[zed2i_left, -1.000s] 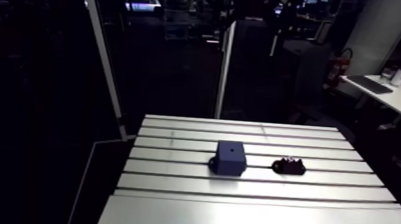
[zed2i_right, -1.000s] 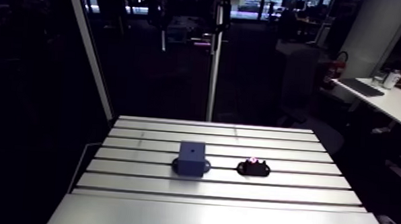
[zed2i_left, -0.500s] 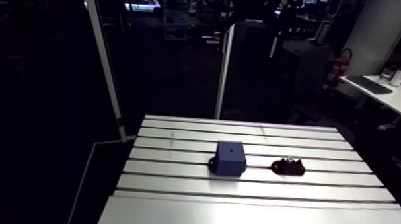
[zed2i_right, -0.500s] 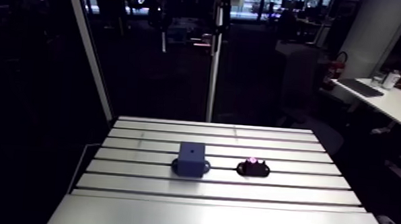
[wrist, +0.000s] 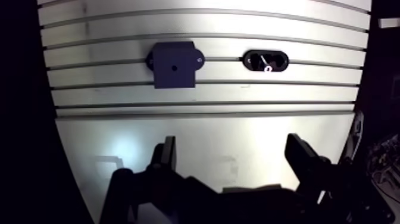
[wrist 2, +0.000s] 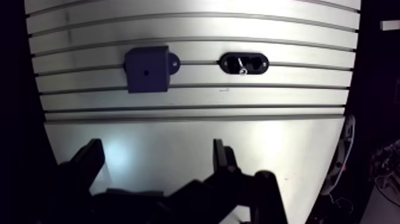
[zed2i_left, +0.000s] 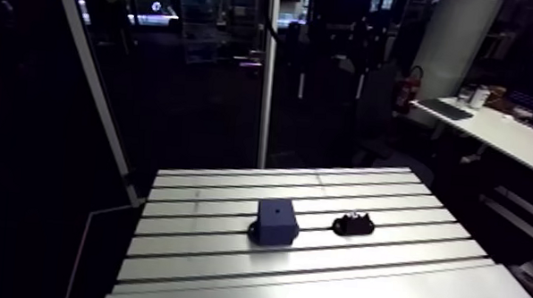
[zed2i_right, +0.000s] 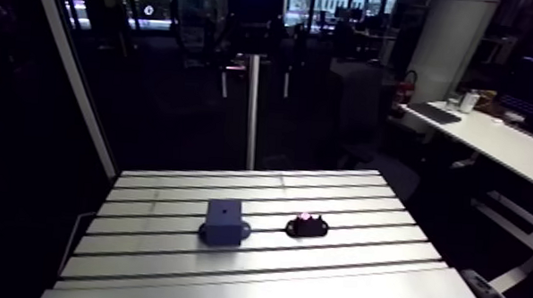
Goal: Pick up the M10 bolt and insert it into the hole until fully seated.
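A dark blue block with a small hole in its top face sits on the slotted table, far ahead of my gripper. Beside the block lies a black oval holder with the shiny bolt resting in it. In the arm view the block and the holder stand side by side mid-table, a short gap between them. My gripper is open, high above the table's near plain strip, with nothing between its fingers.
The table carries several long slots running across it, with a smooth plate at the near edge. A white desk stands off to the right of the table.
The whole arm view has shifted and tilted, so the camera has moved with the arm. The block and the holder stay where they were on the table.
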You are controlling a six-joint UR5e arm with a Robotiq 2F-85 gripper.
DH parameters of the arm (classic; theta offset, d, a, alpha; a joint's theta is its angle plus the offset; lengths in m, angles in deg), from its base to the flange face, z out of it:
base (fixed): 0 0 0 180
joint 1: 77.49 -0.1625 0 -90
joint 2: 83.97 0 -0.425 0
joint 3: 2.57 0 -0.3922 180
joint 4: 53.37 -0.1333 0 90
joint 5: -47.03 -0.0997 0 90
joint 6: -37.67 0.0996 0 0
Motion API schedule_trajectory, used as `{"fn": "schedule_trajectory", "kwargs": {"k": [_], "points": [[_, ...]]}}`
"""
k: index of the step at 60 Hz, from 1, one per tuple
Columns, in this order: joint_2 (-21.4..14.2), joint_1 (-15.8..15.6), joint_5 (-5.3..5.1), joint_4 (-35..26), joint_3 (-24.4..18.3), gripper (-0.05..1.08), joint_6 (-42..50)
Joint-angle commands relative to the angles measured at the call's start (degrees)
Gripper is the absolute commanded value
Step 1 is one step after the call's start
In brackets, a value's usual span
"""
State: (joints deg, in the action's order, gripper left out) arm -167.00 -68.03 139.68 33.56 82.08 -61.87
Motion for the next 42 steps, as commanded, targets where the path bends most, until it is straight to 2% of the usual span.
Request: {"fn": "schedule_trajectory", "kwargs": {"k": [1,15,25,42], "points": [[-1.6,4.98,0.28,10.5,8.12,0.01,-4.65],[-1.73,7.24,0.2,16.32,13.35,0.01,-7.83],[-1.73,9.22,-0.37,22.92,16.84,0.01,-10.31],[-0.86,9.78,-0.41,26.23,19.32,0.01,-12.38]]}}
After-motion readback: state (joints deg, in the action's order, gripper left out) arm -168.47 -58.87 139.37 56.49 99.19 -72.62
